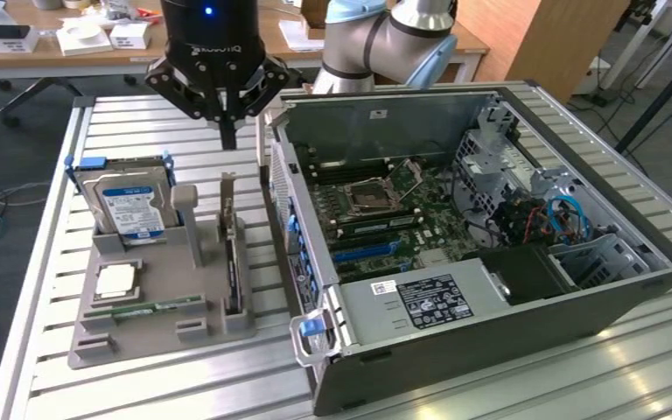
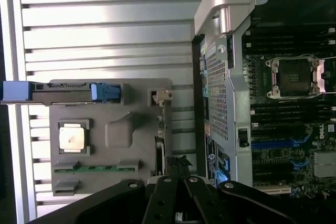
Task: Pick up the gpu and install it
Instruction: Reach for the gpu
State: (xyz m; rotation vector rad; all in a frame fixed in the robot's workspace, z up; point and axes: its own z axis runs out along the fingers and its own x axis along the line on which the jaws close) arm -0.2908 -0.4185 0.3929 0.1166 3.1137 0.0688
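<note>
Gpu (image 1: 232, 262) count is one: it stands on edge in the grey holder (image 1: 168, 271), untouched. From the exterior view's left I count one hard drive (image 1: 134, 203), one processor chip (image 1: 115, 282), one green memory stick (image 1: 150, 307), then that card. My one claw (image 1: 228, 138) hangs above it, closed on nothing. At the right is one open computer case (image 1: 523, 350).

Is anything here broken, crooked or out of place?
Nothing stands out. The gpu stands on edge in its slot of the gray tray, the hard drive sits upright in the same tray, and the computer case lies open on its side. The end effector hangs shut above the gpu, holding nothing.
</note>
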